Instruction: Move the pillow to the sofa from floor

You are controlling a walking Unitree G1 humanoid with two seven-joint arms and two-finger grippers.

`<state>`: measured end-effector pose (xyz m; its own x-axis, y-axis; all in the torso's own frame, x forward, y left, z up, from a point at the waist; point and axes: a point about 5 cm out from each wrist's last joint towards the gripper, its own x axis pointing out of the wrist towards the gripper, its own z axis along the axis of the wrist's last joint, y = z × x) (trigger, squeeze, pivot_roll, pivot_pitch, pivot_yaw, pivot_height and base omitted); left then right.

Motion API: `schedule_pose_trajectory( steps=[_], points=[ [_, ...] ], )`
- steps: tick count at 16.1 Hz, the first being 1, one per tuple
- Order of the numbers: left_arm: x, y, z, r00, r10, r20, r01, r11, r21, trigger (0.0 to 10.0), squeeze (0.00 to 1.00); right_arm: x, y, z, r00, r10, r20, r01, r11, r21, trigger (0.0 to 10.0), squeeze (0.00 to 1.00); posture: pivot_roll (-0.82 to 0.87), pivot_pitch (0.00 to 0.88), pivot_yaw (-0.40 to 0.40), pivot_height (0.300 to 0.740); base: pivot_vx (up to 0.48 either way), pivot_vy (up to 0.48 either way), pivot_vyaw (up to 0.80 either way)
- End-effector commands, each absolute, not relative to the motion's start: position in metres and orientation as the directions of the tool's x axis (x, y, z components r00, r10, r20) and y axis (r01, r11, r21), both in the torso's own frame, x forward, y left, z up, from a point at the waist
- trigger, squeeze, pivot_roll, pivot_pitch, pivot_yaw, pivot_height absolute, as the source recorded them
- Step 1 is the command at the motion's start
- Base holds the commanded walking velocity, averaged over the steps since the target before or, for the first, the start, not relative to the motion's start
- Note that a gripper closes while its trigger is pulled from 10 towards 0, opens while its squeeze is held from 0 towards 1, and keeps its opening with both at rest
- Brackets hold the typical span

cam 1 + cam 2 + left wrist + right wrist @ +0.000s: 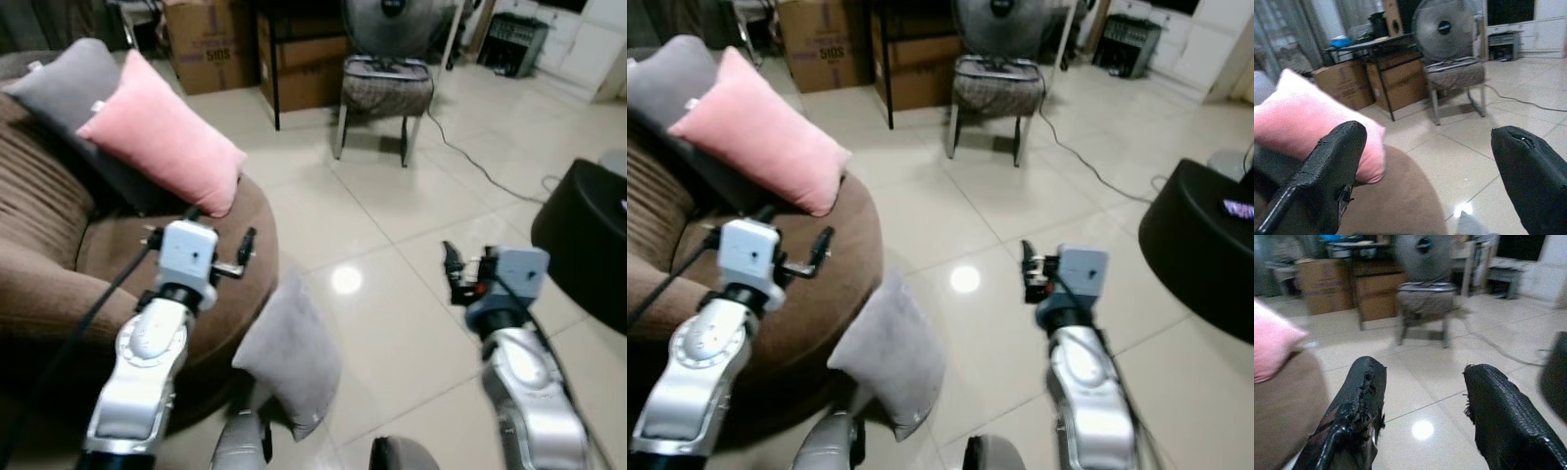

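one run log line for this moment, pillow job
grey pillow: on floor, leaning on sofa | left gripper: open, empty | right gripper: open, empty

Soft indoor light is filling the room; a ceiling lamp is glaring off the tiled floor (pixel 345 280) between both grippers, and the wrist views are blurring.

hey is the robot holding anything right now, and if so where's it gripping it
Nothing is held. The left hand and right hand are both open and empty, raised above the grey pillow, which leans against the brown sofa on the floor.
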<state>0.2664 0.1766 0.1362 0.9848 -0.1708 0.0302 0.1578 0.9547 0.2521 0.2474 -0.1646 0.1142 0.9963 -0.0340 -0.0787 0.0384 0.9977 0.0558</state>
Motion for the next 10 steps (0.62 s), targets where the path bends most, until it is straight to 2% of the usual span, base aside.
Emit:
schedule_pose_trajectory(
  steps=[1,2,6,10],
  points=[
    [0.2682,0.1745,0.1383,0.983,-0.179,0.037,0.165,0.955,0.247,10.0,0.00,0.2473,-0.1661,0.1167,0.997,-0.029,-0.069,0.033,0.997,0.065,10.0,0.00,0.07,0.000,-0.016,0.653,0.289,0.000,0.00],
    [0.2684,0.1743,0.1385,0.983,-0.180,0.037,0.166,0.955,0.247,10.0,0.00,0.2470,-0.1657,0.1162,0.997,-0.029,-0.073,0.034,0.996,0.077,10.0,0.00,0.07,0.000,-0.016,0.653,0.285,0.000,0.00],
    [0.2692,0.1733,0.1387,0.982,-0.184,0.038,0.169,0.954,0.247,10.0,0.00,0.2469,-0.1674,0.1147,0.996,-0.041,-0.085,0.047,0.996,0.071,10.0,0.00,0.06,0.000,-0.013,0.653,0.289,0.000,-0.70],
    [0.2698,0.1738,0.1394,0.982,-0.183,0.041,0.167,0.954,0.249,10.0,0.00,0.2475,-0.1696,0.1140,0.995,-0.055,-0.085,0.060,0.997,0.052,10.0,0.00,0.06,0.000,-0.013,0.653,0.288,0.000,0.00]
  ],
)
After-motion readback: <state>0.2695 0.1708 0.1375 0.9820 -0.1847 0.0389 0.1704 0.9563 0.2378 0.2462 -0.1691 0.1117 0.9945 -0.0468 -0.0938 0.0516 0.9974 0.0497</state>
